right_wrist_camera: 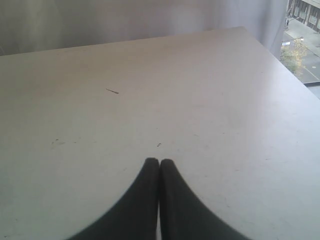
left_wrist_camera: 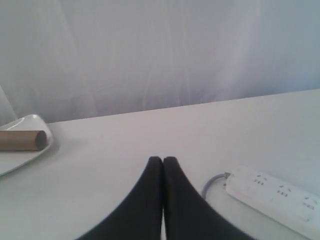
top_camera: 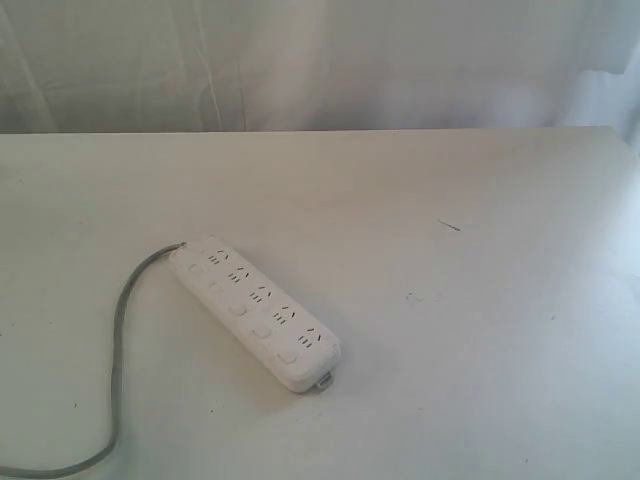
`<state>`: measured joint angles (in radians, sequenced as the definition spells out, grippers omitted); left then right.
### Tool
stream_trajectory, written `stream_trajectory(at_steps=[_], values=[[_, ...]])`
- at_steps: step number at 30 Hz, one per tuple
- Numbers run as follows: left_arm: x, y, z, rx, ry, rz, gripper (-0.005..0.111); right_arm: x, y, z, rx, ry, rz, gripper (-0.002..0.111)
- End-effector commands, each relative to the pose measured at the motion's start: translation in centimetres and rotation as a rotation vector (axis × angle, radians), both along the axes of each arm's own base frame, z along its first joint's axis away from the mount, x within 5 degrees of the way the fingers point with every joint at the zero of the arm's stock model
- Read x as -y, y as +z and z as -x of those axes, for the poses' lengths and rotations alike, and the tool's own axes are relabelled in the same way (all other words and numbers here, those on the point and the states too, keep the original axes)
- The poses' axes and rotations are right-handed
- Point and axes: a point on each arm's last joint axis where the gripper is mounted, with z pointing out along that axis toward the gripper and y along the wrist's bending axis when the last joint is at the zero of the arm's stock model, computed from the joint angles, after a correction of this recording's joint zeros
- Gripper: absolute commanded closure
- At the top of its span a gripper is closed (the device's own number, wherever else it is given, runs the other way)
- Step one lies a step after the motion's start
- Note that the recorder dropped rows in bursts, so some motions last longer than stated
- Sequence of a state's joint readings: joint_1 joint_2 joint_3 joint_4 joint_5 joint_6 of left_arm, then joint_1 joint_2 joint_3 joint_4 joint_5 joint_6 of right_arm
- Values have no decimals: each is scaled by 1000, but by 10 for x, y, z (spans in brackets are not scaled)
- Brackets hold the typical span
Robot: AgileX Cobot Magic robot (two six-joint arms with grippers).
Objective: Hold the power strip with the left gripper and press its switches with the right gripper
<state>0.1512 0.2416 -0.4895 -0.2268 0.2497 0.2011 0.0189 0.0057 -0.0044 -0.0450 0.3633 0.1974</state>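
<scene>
Lying near the pressed-together left hand [left_wrist_camera: 163,160], the power strip [left_wrist_camera: 275,196] sits untouched; right hand [right_wrist_camera: 159,162] likewise closed.

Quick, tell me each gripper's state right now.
Left gripper: closed, holding nothing; the power strip lies apart from it.
Right gripper: closed, holding nothing.

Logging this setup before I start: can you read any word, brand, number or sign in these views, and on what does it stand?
None readable.
The power strip and its switches show no legible print; any marking is too small and blurred.
The brown tube and the table bear no visible text.
</scene>
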Motion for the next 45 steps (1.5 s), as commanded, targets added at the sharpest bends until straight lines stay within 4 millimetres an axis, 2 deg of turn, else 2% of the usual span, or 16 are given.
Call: stream_trajectory(at_steps=[1, 6, 12, 21, 30, 35, 38, 43, 45], values=[[14, 1, -3, -34, -161, 55, 107, 0, 0, 0, 15, 1, 4, 108], [30, 2, -3, -35, -346, 69, 107, 0, 0, 0, 15, 1, 4, 108], [24, 17, -9, 106, -275, 229, 107, 0, 0, 0, 14, 1, 3, 108], [21, 11, -26, 33, -261, 197, 107, 0, 0, 0, 14, 1, 3, 108], [21, 9, -30, 12, -264, 208, 107, 0, 0, 0, 13, 6, 21, 108], [21, 9, -30, 10, -266, 208, 107, 4, 1, 0, 20, 42, 312, 108], [21, 9, -30, 10, -266, 208, 107, 5, 1, 0, 20, 42, 343, 108], [21, 10, -30, 15, -271, 230, 107, 9, 3, 0, 23, 31, 517, 108], [21, 10, -30, 15, -271, 230, 107, 8, 10, -2, 96, 35, 572, 108]])
